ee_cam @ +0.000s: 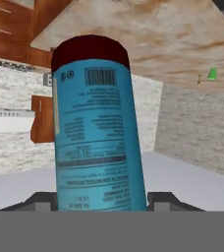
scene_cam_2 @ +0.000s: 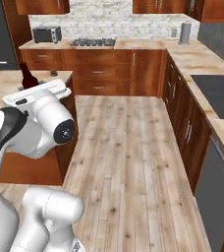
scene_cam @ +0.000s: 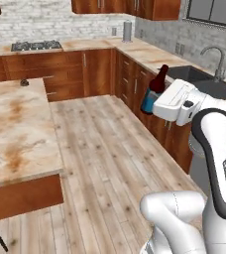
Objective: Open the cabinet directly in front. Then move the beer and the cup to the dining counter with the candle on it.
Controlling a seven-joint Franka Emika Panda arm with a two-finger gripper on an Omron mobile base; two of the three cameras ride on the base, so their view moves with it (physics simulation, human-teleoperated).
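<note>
Beer (scene_cam: pixel 153 90) rides in the end effector (scene_cam: pixel 157 101), carried over the floor, right of the dining counter (scene_cam: pixel 16 129). From the right base, its neck (scene_cam_2: pixel 27 76) shows behind the arm. Hand view: label (ee_cam: pixel 97 142) pinched between fingers; a green speck, probably the cup (ee_cam: pixel 212 74), waits on that counter.

Toaster (scene_cam_2: pixel 47 34), stovetop (scene_cam_2: pixel 92 43), sink (scene_cam: pixel 199 79), grey canister (scene_cam: pixel 127 31).

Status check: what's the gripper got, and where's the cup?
Gripper shut on beer, carried above floor. Cup already on dining counter beside candle. Nothing blocking.
</note>
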